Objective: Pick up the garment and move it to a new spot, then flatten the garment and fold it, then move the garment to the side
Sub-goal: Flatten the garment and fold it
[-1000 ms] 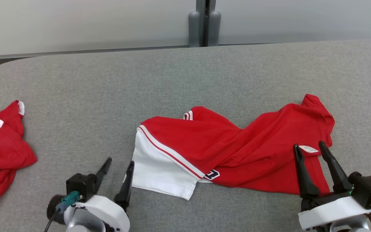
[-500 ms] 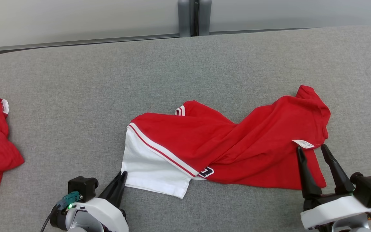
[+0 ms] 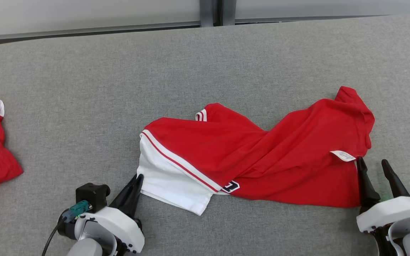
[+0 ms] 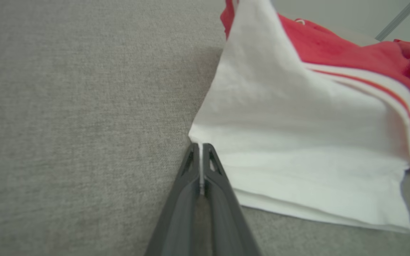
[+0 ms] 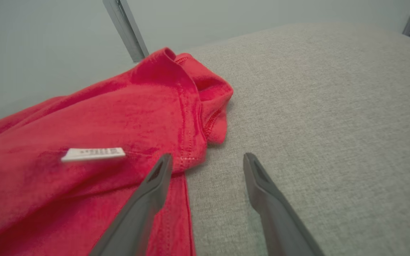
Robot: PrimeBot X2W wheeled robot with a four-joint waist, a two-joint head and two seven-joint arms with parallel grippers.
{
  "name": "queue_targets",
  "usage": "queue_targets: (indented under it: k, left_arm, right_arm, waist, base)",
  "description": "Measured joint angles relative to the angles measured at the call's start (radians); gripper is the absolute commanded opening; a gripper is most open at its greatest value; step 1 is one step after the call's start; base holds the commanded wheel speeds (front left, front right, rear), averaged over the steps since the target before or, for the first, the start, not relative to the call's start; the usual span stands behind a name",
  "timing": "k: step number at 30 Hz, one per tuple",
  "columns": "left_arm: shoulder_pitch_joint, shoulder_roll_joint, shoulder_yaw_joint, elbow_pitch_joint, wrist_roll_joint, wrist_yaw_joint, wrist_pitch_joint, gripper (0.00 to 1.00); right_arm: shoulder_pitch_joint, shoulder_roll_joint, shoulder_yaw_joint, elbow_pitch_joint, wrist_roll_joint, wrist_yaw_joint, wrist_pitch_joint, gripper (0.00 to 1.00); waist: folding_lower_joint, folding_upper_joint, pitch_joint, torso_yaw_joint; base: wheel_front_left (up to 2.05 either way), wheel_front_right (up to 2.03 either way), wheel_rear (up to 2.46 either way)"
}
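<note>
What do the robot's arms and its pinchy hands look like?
Each arm ends in a white shell with a black block on it. The left gripper and right gripper each have two long, dark grey fingers that taper to points. A teal connector and a black cable sit by the left one.

- My left gripper [image 3: 137, 179] hung spread beside the garment [image 3: 262, 153] a second ago. Now it is clamped on the garment's white corner [image 4: 205, 137].
- My right gripper [image 3: 372, 161] has slid off the garment, past its label [image 3: 342, 155], and now straddles the garment's right edge.
- The head camera has dipped, so the garment sits higher in view.
</note>
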Motion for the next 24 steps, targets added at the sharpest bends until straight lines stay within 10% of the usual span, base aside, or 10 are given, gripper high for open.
queue_targets:
  k: [4,6,8,9,24]
  left_arm:
    - [-0.019,-0.001,-0.011,0.007,-0.001,0.000,-0.008,0.00]
    - [-0.025,-0.001,-0.013,0.009,-0.002,-0.001,-0.016,0.00]
    - [-0.033,-0.001,-0.016,0.013,-0.003,-0.001,-0.022,0.00]
    - [-0.034,-0.002,-0.017,0.015,-0.003,-0.001,-0.026,0.00]
    - [-0.033,0.032,0.020,-0.019,-0.004,0.024,-0.111,0.00]
  right_arm:
    - [-0.049,-0.015,0.037,0.072,0.028,0.000,-0.002,1.00]
    - [-0.066,-0.024,0.059,0.096,0.046,0.000,-0.003,0.55]
    - [-0.082,-0.033,0.077,0.115,0.066,0.000,-0.008,0.32]
    - [-0.089,-0.036,0.086,0.124,0.075,0.000,-0.012,0.00]
    - [-0.064,-0.104,0.115,0.028,0.119,0.001,-0.079,0.00]
  waist:
    - [0.0000,0.0000,0.014,0.009]
    - [0.0000,0.0000,0.021,0.012]
    - [0.0000,0.0000,0.026,0.015]
    - [0.0000,0.0000,0.027,0.016]
    - [0.0000,0.0000,0.007,0.006]
  base:
    - [0.00,0.00,0.00]
    - [0.00,0.00,0.00]
    - [0.00,0.00,0.00]
    - [0.00,0.00,0.00]
    - [0.00,0.00,0.00]
